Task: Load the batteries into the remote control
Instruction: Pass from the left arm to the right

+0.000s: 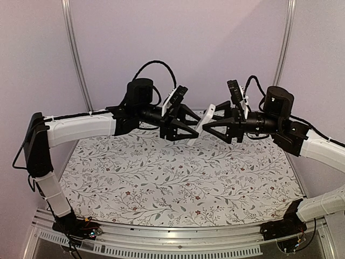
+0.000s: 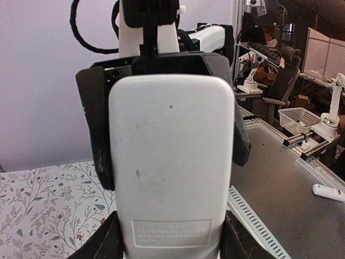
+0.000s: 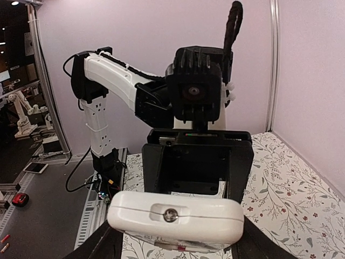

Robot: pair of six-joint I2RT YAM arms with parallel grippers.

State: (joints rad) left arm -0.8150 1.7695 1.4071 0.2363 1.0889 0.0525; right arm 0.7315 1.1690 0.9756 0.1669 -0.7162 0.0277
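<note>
The remote control hangs in mid-air above the back middle of the table, held by my left gripper. My left gripper is shut on one end; in the left wrist view its fingers clamp the plain white back from both sides, midway at the gripper point. My right gripper is closing on the other end; the right wrist view shows that white end face with a small round lens between its fingers, gripper. The black button face is hidden. No batteries are in view.
A floral mat covers the table under the arms. A metal rail runs along the near edge. Lilac walls stand close behind and to the sides. Beyond the cell are a grey bench with a white object and a white basket.
</note>
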